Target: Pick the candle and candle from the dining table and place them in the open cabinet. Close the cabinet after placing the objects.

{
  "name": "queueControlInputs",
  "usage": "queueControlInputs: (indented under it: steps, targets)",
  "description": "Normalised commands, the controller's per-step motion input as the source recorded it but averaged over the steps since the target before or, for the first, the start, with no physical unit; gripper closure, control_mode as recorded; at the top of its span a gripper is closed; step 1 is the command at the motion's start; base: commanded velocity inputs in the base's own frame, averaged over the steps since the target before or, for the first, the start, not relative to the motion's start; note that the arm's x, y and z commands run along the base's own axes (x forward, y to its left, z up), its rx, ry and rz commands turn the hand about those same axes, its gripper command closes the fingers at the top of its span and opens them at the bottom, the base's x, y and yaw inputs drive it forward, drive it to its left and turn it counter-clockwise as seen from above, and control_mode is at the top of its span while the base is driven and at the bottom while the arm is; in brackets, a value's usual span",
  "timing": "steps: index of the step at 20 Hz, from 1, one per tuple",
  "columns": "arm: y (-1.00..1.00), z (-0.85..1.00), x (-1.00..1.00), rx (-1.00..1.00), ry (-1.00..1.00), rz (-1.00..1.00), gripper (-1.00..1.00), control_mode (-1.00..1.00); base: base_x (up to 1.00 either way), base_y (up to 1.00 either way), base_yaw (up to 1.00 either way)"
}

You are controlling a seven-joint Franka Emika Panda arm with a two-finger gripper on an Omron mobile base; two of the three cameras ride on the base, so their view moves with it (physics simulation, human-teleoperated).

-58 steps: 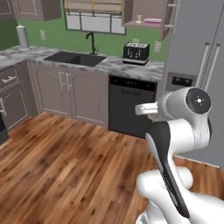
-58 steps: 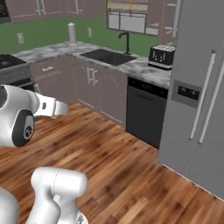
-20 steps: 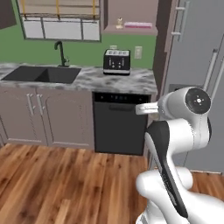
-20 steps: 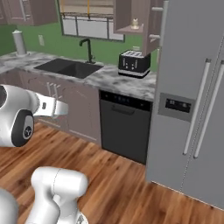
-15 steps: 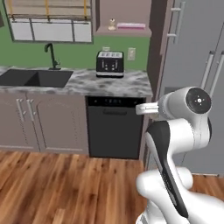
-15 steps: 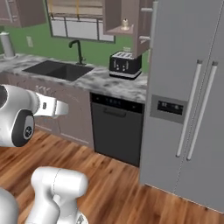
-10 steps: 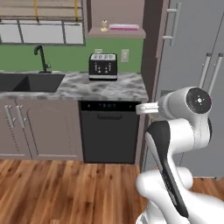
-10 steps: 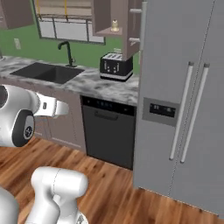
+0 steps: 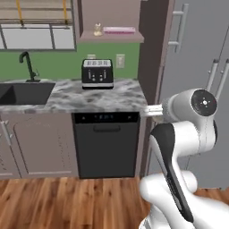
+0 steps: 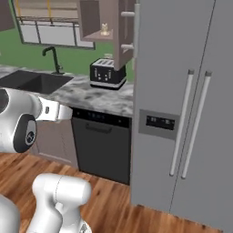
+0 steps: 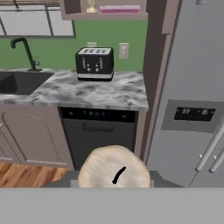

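- Since the earlier frames the base has driven and turned rightwards along the counter: the sink has slid towards the left edge, while the black toaster and the grey refrigerator now sit closer and more central.
- The gripper is clamped on a cream candle, seen from above in the hand view with its dark wick showing.
- The open cabinet hangs above the toaster; on its shelf stands a small pale candle beside a flat pink item.
- A black dishwasher sits under the marbled counter.
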Motion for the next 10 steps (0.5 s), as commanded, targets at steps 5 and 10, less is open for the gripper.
queueControlInputs:
  steps: [5,10]
  targets:
    - [0.0,0.0,0.0,0.0,0.0,0.0,1.0,1.0,0.62,0.44,-0.14]
    - [0.0,0.0,0.0,0.0,0.0,0.0,1.0,1.0,0.54,0.43,-0.13]
